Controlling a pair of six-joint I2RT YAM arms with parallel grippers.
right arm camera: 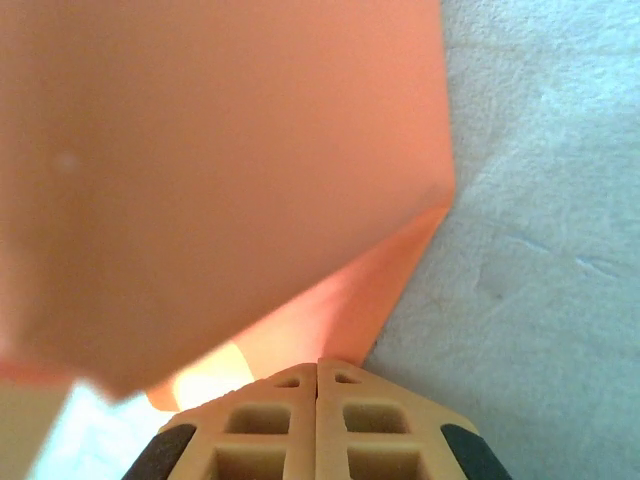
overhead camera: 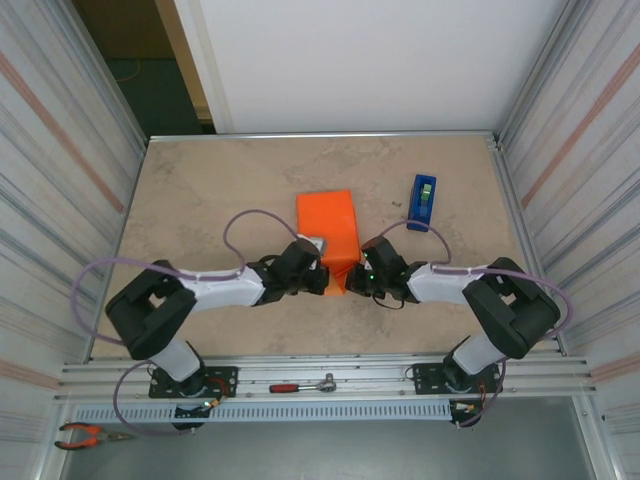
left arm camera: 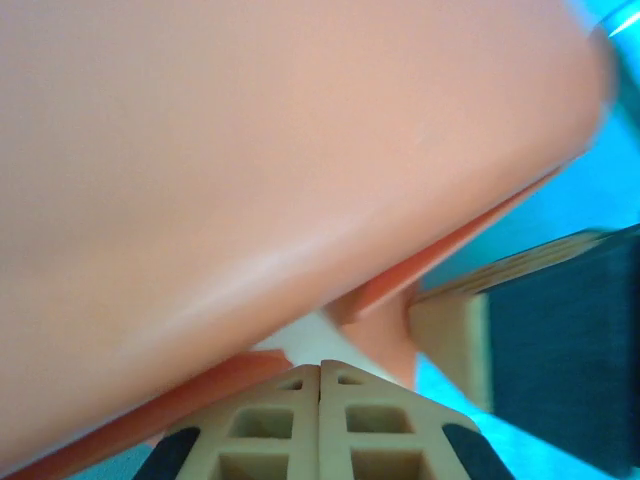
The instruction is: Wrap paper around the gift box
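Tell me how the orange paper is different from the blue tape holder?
The paper is orange and bigger; the tape holder is blue and smaller. The paper sits mid-table, with the left gripper and right gripper at its near end; the tape holder stands alone to the right. Both rest on the table.

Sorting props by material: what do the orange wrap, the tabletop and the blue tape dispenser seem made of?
Orange wrap: thin paper with a slight sheen, by its crisp folded edges. Tabletop: beige, mottled, stone-look, perhaps laminate; hard to tell. Blue tape dispenser: probably moulded plastic, smooth and evenly coloured.
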